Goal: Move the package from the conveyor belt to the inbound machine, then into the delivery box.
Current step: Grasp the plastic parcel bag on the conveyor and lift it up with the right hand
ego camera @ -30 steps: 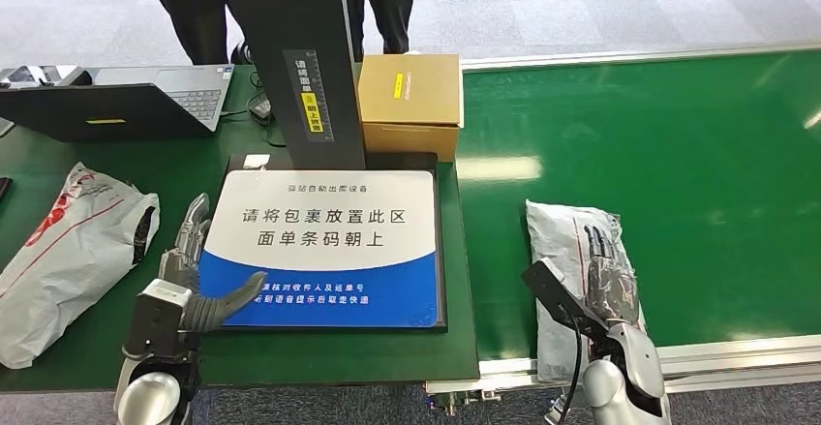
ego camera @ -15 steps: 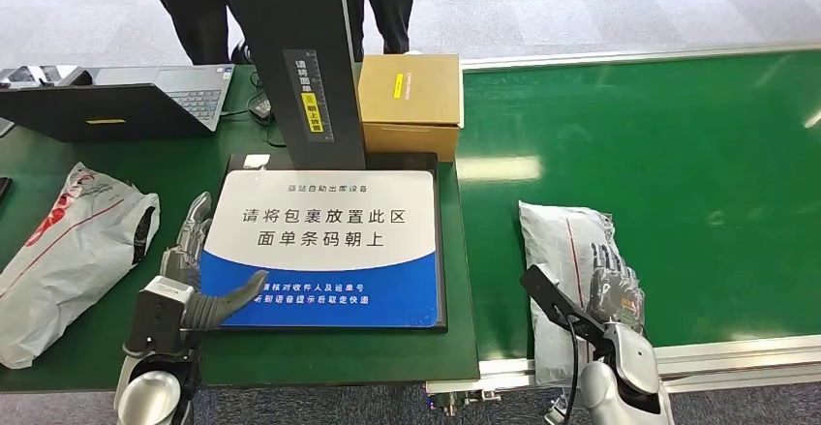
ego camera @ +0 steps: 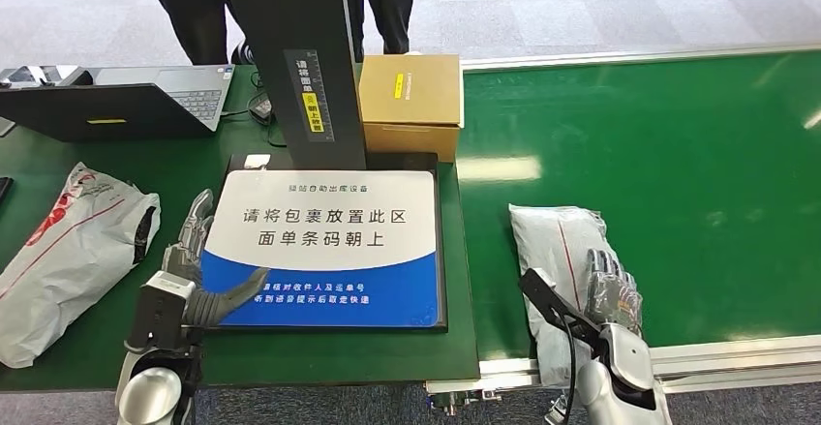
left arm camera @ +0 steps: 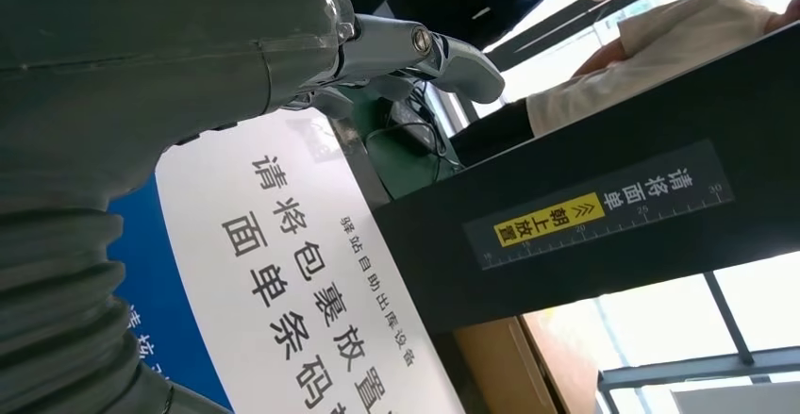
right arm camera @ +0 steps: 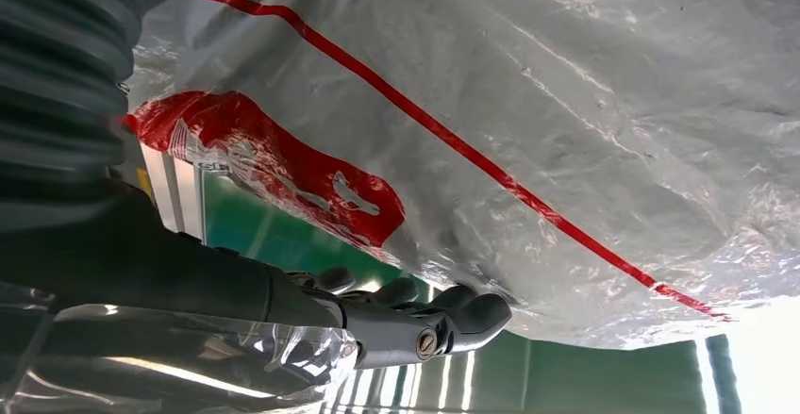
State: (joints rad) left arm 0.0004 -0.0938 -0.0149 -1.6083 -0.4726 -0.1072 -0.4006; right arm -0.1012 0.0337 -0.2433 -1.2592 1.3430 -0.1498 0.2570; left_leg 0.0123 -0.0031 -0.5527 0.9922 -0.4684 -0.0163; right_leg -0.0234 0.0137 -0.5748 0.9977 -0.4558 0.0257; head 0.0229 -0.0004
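The right hand (ego camera: 612, 289) lies on the near end of the package (ego camera: 566, 251), fingers open and straight against it; in the right wrist view the dark fingers (right arm camera: 443, 315) reach out along the edge of the plastic, and the hand does not grip the package. The package is a grey-white plastic mailer bag (right arm camera: 585, 131), glossy and wrinkled, with a thin red stripe and a red printed patch near the hand. It rests lengthwise on the green conveyor belt (ego camera: 678, 154), near the belt's front edge and just right of the scanner platform.

The left hand (ego camera: 194, 260) rests open beside the left edge of the inbound machine (ego camera: 334, 241), fingers straight and apart, thumb above the blue part of its flat plate; it holds nothing. The plate is a smooth rectangle, white above and blue below, printed with Chinese text, framed in black, with a black upright column (ego camera: 300, 67) rising at its far side.

Left of that hand lies another crumpled white mailer bag with red print (ego camera: 68, 251) on the green table. Behind are a cardboard box (ego camera: 410, 104), an open laptop (ego camera: 126, 101), and a person's dark trouser legs (ego camera: 189, 4).
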